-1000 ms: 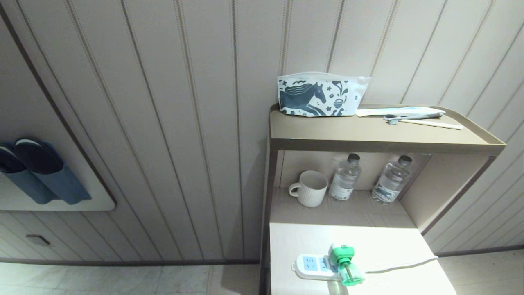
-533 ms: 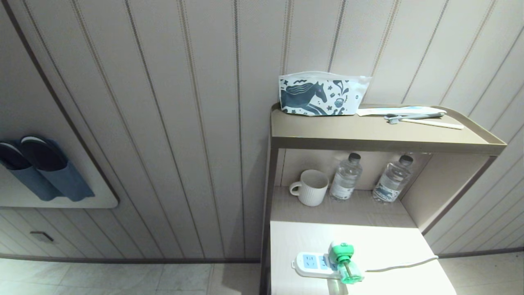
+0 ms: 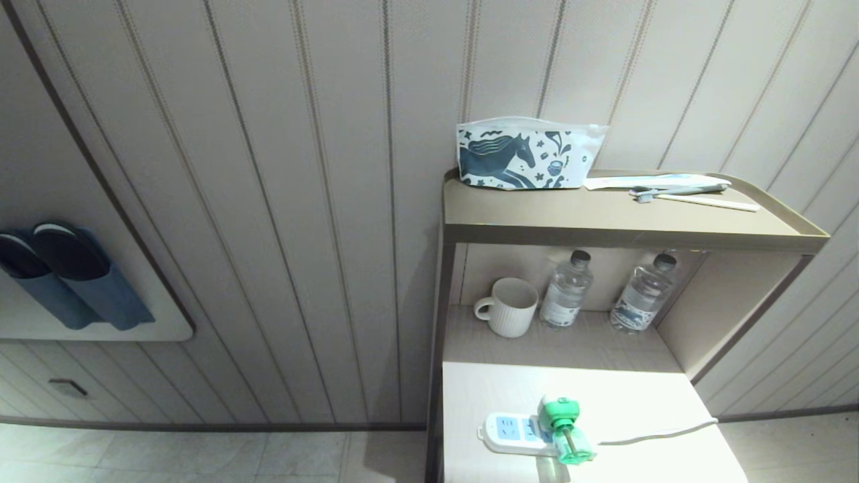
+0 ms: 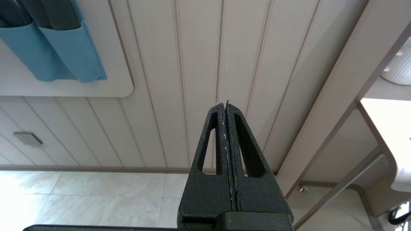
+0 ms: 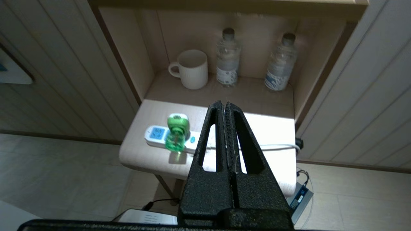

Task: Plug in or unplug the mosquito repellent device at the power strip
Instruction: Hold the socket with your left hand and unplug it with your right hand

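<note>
Plainly, the mosquito repellent device (image 3: 562,429), rounded green-and-white head over a translucent green bottle, sits plugged into the long white power strip (image 3: 513,435) on the pale tabletop (image 3: 637,409), while the textured black right gripper (image 5: 224,104) hangs above, fingers pressed together, empty.

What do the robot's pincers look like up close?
Both the left gripper and the right gripper are matt black with a grainy texture. Each has two tapering, wedge-shaped fingers pierced by long slots, rising from a broad black base.
</note>
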Controlling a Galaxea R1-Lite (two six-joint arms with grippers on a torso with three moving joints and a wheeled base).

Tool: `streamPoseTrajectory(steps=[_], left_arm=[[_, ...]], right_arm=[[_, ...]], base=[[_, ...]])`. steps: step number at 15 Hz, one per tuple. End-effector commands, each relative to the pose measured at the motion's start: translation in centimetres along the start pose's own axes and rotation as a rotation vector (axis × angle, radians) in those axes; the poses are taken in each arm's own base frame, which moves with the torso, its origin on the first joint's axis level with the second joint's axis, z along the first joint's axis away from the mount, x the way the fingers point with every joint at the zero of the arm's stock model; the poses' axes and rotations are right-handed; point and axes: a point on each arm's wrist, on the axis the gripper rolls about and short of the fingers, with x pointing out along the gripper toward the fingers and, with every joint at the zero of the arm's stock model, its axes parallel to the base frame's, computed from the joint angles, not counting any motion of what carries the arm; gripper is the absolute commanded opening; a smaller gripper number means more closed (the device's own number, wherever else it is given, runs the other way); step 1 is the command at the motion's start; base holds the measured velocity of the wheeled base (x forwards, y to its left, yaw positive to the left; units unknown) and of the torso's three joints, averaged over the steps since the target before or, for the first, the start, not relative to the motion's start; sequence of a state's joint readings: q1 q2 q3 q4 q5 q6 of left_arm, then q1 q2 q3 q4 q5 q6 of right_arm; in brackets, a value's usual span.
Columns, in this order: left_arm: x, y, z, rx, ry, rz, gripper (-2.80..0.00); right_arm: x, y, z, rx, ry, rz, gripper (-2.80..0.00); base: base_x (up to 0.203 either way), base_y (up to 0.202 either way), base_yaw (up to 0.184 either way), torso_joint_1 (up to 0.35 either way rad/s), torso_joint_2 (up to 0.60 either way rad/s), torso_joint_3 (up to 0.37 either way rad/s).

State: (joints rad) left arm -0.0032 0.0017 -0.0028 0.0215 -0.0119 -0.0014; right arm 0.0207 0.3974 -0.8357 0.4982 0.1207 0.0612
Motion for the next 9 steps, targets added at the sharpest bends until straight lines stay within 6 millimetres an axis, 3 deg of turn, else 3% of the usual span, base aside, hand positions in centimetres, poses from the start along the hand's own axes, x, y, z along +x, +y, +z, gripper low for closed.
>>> streamPoseTrajectory(steps=[1,2,4,6,9], left_arm=[[0.0,0.0,0.0,0.0,0.001,0.0,-2.8],[0.0,0.0,0.0,0.0,0.001,0.0,-2.8],[0.0,0.0,0.0,0.0,0.001,0.0,-2.8],[0.0,0.0,0.0,0.0,0.001,0.0,-2.8],[0.0,0.0,0.0,0.0,0.001,0.0,-2.8]], right_arm=[[6.0,-0.3,6.9,0.026,0.15,0.018,-2.8],[7.8,-0.2,9.0,0.029,0.212,0.039,-2.8],[11.6,-0.1,9.8,0.044,0.457,0.078,-2.8],[15.2,0.5,8.1,0.044,0.802,0.127,-2.8],[19.1,2.2,3.7,-0.012,1.188,0.19,-2.8]], base=[[0.0,0.0,0.0,0.0,0.0,0.0],[0.0,0.0,0.0,0.0,0.0,0.0],[0.0,0.0,0.0,0.0,0.0,0.0],[0.0,0.0,0.0,0.0,0.0,0.0],[0.0,0.0,0.0,0.0,0.0,0.0]])
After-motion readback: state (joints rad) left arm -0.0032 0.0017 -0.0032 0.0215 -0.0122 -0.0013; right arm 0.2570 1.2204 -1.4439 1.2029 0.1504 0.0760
